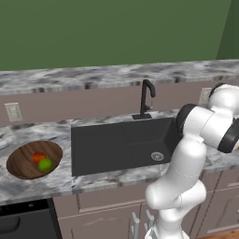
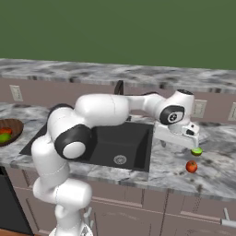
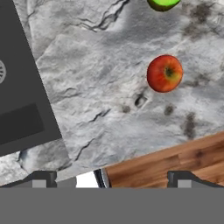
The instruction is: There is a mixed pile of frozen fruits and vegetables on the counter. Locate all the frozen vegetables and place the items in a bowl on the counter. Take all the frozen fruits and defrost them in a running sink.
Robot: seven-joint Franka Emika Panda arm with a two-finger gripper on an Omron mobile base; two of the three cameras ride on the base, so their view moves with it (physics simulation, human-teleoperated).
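A wooden bowl (image 1: 21, 164) sits on the left of the counter (image 1: 102, 179) and holds the red-orange tomato (image 1: 38, 157) and the plain green ball (image 1: 45, 164). To the right of the dark sink (image 1: 121, 144), on the marbled stone, lie the small red ball (image 2: 191, 166) and the flattish green piece (image 2: 197, 151). My gripper (image 2: 194, 144) hovers high above the counter, well short of the green piece. In the hand view the gripper (image 3: 113, 179) is open with nothing between its tips. The red ball (image 3: 164, 73) lies ahead of it and the green piece (image 3: 162, 3) sits at the top edge.
A thin black faucet (image 1: 147, 98) stands behind the basin, and a silver drain (image 1: 157, 156) marks its floor. The sink's right edge (image 3: 26, 87) is close to my hand. The counter's front edge and the wooden floor (image 3: 175, 157) lie just below the fruits.
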